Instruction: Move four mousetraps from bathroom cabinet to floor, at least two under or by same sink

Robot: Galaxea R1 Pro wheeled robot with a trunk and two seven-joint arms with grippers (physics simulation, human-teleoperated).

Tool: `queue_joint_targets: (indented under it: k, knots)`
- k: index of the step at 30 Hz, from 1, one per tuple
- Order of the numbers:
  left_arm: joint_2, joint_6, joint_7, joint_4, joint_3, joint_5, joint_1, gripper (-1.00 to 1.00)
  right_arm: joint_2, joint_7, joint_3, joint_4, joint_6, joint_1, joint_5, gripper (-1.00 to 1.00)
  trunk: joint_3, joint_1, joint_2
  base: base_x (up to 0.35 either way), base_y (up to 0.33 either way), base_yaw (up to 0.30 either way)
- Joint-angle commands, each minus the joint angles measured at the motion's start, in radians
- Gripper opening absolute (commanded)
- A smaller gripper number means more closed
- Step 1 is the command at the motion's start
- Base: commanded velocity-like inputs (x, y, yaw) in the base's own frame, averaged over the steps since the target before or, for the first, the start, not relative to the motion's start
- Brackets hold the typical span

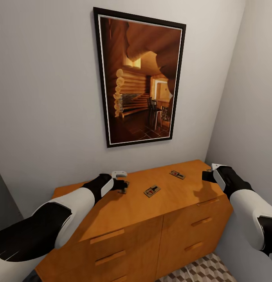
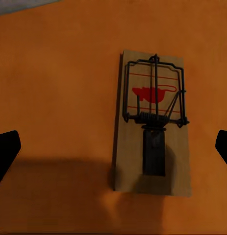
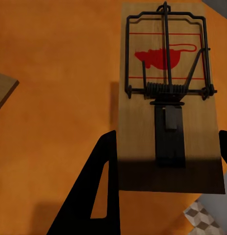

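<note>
Two mousetraps are seen lying loose on the top of the cabinet (image 1: 159,219) in the head view: one mousetrap (image 1: 152,191) near the middle of the top, and a second mousetrap (image 1: 177,174) further back toward 1 o'clock from it. They're well apart from each other, both flat on the wood.

A third trap (image 2: 151,123) is picked up in the left wrist view, flat on the orange-brown surface, wire bar and red print facing up. The left hand (image 1: 123,185) is hung over it at about 9 o'clock from the middle trap, and its two dark fingertips (image 2: 6,152) are spread wide to either side, so it's released, nothing gripped. No contact with the trap can be made out.

A fourth trap (image 3: 169,98) is shown in the right wrist view, held up above the cabinet top near its edge, with a bit of the patterned bathroom floor (image 3: 201,218) visible past the corner. The right hand (image 1: 208,175) is placed at the cabinet's far right corner, around 3 o'clock from the second mousetrap. Its fingers (image 3: 96,191) are set on either side of the trap's near end, pressed against the wood, so it reads as clenched rather than released.

A big framed picture (image 1: 141,78) of a log interior is hung on the wall above the cabinet. A strip of cube-pattern tile is seen at the cabinet's foot.
</note>
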Motion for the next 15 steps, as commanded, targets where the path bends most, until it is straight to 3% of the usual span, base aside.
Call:
queue_joint_targets:
  k: [1, 8, 15]
  knots:
    - [0.0, 0.009, 0.009, -0.003, -0.006, 0.01, 0.0, 1.0, 0.0, -0.005, -0.002, -0.001, 0.004, -0.001, -0.008, -1.0, -0.001, 0.0, -0.001, 0.0, 0.0, 0.0]
    - [0.0, 0.021, 0.02, -0.013, -0.006, 0.01, 0.0, 1.0, 0.0, -0.005, -0.002, -0.001, 0.004, -0.001, -0.008, -1.0, -0.001, 0.0, -0.001, 0.012, 0.0, 0.0]
    - [0.0, 0.021, 0.02, -0.027, -0.006, 0.01, 0.0, 1.0, 0.0, -0.005, -0.002, -0.001, 0.004, -0.001, -0.008, -1.0, -0.001, 0.0, -0.001, 0.141, 0.0, 0.0]
